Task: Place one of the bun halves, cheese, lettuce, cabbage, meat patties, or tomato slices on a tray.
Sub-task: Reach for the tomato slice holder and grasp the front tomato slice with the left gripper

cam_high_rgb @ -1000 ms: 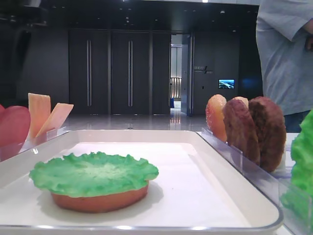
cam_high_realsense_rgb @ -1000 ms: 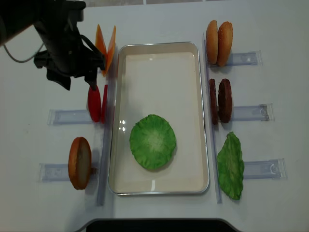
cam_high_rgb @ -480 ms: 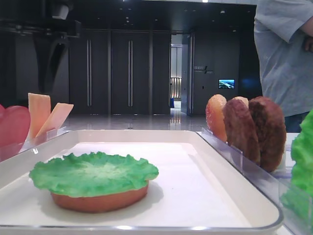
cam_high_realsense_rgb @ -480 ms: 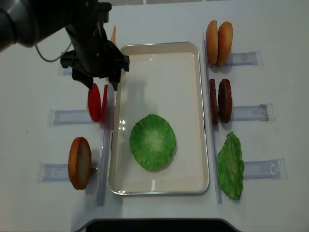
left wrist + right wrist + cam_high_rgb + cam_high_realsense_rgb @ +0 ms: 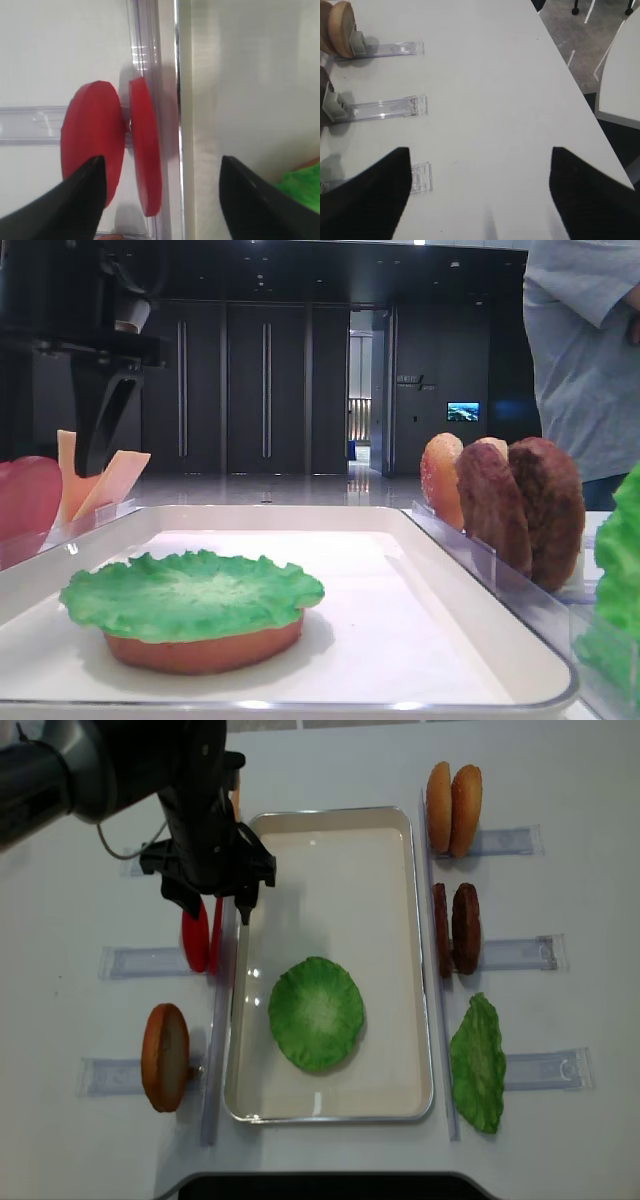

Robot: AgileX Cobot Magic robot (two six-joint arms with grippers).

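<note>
- The left gripper [image 5: 212, 906], jaws spread wide and empty, hovers above the two flat round matte red tomato slices [image 5: 112, 145] standing on edge in a clear plastic holder [image 5: 140, 961], just left of the large white rectangular tray [image 5: 400, 920].
- Judged best: centre both jaws astride the slice nearer the tray, descend straight, then close without nudging its neighbour.
- The right gripper [image 5: 480, 200] rests spread and empty over the white table [image 5: 485, 90].
- No readable writing or brands.
</note>
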